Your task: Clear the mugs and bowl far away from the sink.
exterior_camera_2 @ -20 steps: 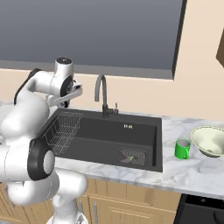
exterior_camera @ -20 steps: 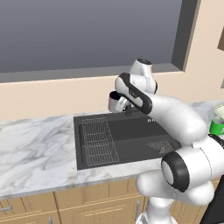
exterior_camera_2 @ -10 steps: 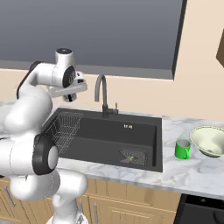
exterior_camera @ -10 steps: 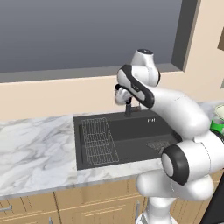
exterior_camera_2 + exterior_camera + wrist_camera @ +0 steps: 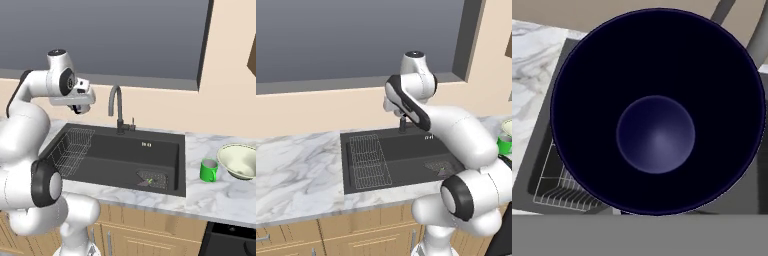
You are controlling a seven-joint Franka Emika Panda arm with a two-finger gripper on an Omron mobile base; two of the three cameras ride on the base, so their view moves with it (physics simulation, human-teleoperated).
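We see a white marble counter (image 5: 220,197) running under a wide grey window, and let into it the dark grey-black rectangular sink (image 5: 125,152), which takes up the middle of the counter's length. A wire rack (image 5: 368,160) sits in the sink's left end, and a dark curved gooseneck faucet (image 5: 116,105) rises from the sink's back edge. On the counter to the right of the sink, close to its front right corner, stands the wide, pale cream-green round bowl (image 5: 241,160), and just beside it, between the bowl and the sink's right edge, stands the bright green cylindrical mug (image 5: 208,170), upright and apart from the bowl. The white arm reaches up over the left part of the sink, and its gripper (image 5: 76,107) hangs above the wire rack end, well clear of the basin floor. From the hand view we look straight down into the dark navy mug (image 5: 657,112), its round mouth wide before us, with the rack and the sink's left rim below it; the jaws are drawn nearly together and grip this mug, carried in the air above the sink.
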